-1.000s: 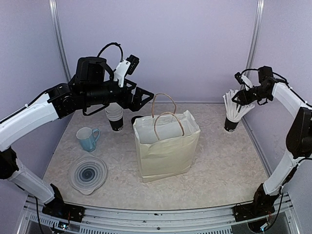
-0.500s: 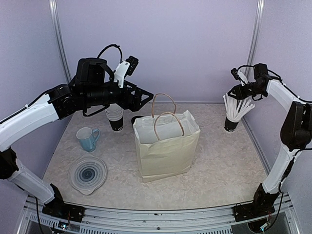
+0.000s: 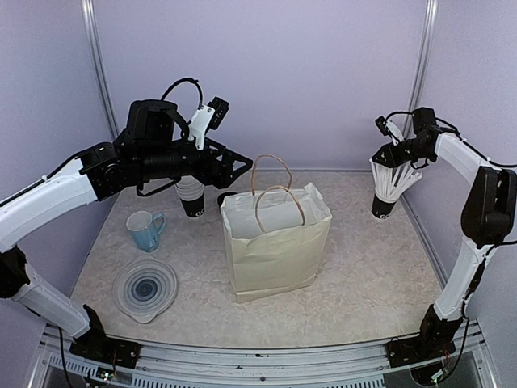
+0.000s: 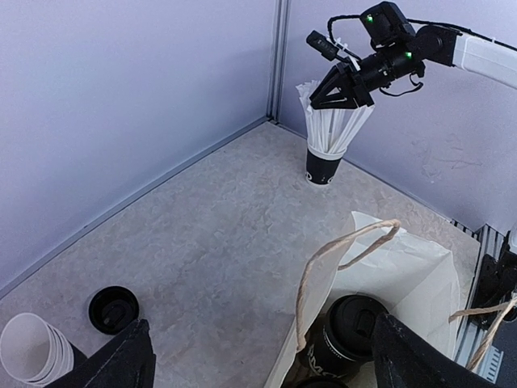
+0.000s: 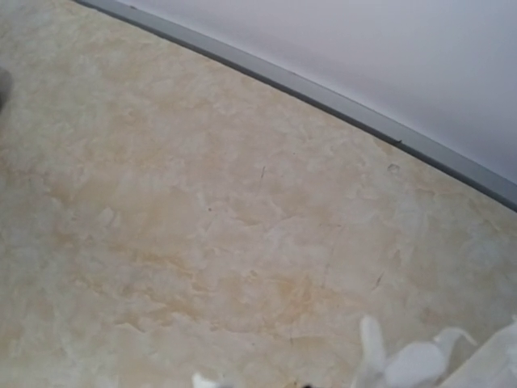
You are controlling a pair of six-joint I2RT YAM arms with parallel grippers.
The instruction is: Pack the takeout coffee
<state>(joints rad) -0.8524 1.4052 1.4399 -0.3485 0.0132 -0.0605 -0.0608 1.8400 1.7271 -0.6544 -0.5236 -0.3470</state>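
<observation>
Your right end effector (image 3: 384, 153) has shifted left over the straws (image 3: 389, 179); whether it pinches them, you cannot tell. Your left end effector (image 3: 233, 167) hangs spread above the bag (image 3: 275, 250), with a lidded coffee cup (image 4: 351, 322) already inside, so little seems left to pack.

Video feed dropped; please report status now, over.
Left gripper open, empty, near bag. Right gripper at straws, grip unclear. Lidded cup in bag. Handles arch over opening.

Bright, soft, even overhead light; faint shadows under bag (image 3: 275, 242) and mug (image 3: 145, 230) on pale surface (image 3: 371, 275). Crisp from above and left wrist; hazy at right wrist, straw tips (image 5: 408, 360) blurred.
</observation>
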